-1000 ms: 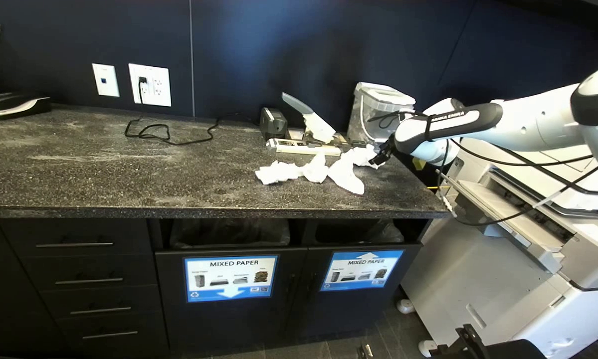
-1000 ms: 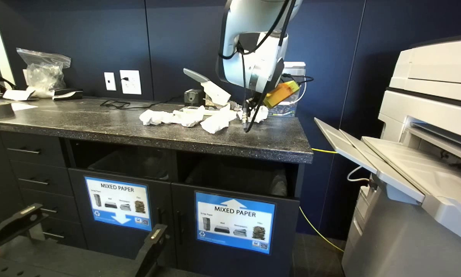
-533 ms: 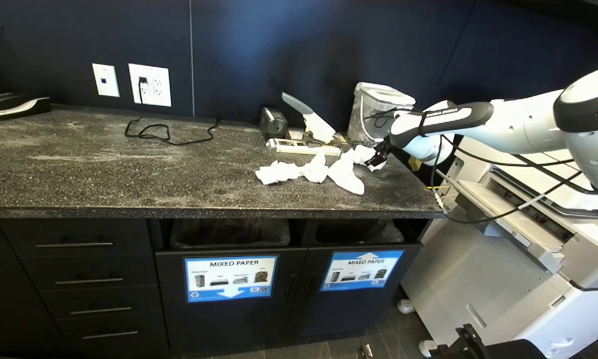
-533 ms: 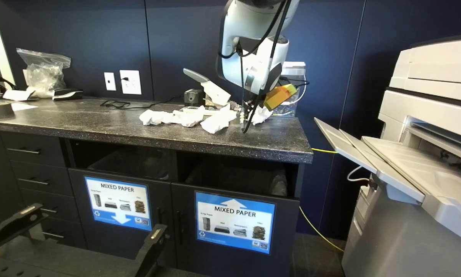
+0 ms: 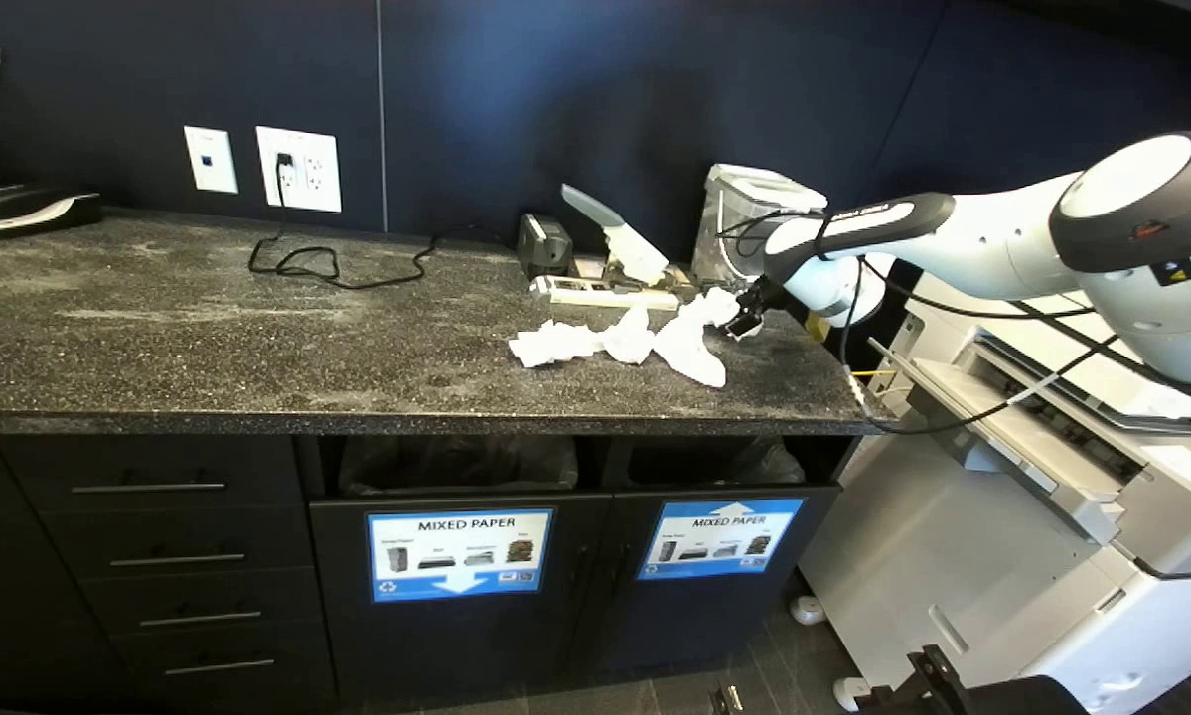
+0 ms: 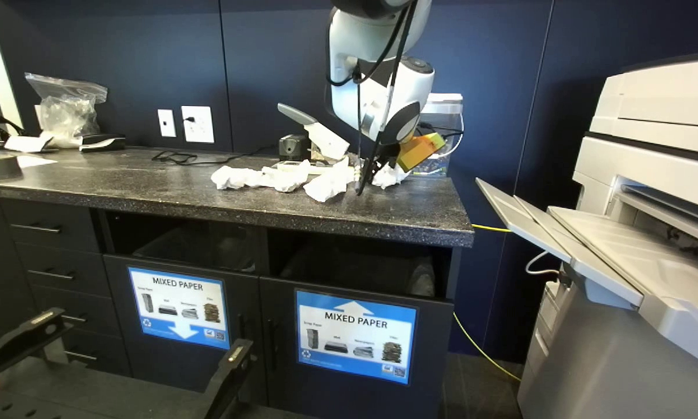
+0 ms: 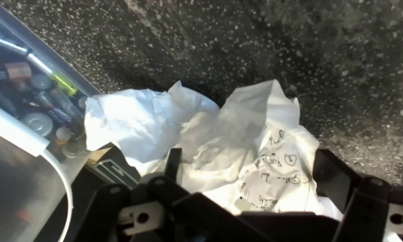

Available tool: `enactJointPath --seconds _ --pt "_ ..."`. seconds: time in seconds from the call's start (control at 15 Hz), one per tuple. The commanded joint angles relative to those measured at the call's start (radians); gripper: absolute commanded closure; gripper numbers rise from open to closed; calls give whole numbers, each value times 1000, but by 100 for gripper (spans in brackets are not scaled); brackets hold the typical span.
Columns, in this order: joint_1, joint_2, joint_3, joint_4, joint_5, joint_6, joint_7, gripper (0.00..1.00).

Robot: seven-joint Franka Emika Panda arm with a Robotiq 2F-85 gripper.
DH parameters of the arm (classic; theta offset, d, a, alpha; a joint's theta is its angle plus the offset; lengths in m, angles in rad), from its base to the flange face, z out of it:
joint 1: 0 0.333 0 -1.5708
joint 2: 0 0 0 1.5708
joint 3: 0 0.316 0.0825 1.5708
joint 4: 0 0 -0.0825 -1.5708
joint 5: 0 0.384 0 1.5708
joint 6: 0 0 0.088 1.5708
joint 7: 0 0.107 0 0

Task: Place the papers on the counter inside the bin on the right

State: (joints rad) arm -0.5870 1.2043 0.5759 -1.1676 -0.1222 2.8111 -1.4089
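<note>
White crumpled papers [image 5: 689,348], four or so clumps in a ragged row on the dark speckled counter [image 5: 257,357], toward the right-hand end in both exterior views. Bin [image 6: 354,267] lower down, just a dark slot below the same end of the counter, right above a blue-and-white MIXED PAPER sign [image 6: 355,337] with an up arrow. Another slot [image 6: 191,244] next door on the left, near-identical sign [image 6: 178,305] but with the arrow pointing down.

Gripper [image 7: 248,161] right down at the rightmost clump. Fingers [image 7: 332,174] spread really wide, handwritten bit of paper showing between them in the wrist view, nothing pinched as far as visible. Touching the paper or just super close? Hard to say from these angles, honestly.

Also around: a translucent tub [image 6: 447,110] near the same clump, up by the dark wall [image 5: 516,99], assorted small bits [image 7: 36,124] inside. Behind the row, a cream desk tool [image 5: 635,253] with its grey handle tilted up, plus a small black box [image 5: 543,245]. Yellow-orange block [image 6: 420,152] near the gripper in an exterior view. White socket plates [image 5: 297,169] farther left, slack black cable [image 5: 367,286] on the counter below. Clear plastic bag [image 6: 69,110] way over on the left. Big pale printer [image 5: 953,536] just past the end of the counter.
</note>
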Motion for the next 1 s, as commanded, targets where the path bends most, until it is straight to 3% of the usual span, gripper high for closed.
enactJointPath --seconds 0.0,0.27,0.33,0.4,0.67,0.93 --pt "60 27 -53 92 81 -33 -49 0" --pt "116 31 -134 126 129 -33 -27 0" --pt "125 32 -147 133 138 -36 -24 25" --pt "137 34 -166 140 144 -35 -19 25" --pt "166 36 -207 160 156 -38 -14 58" --pt "188 34 -248 169 151 -38 -2 84"
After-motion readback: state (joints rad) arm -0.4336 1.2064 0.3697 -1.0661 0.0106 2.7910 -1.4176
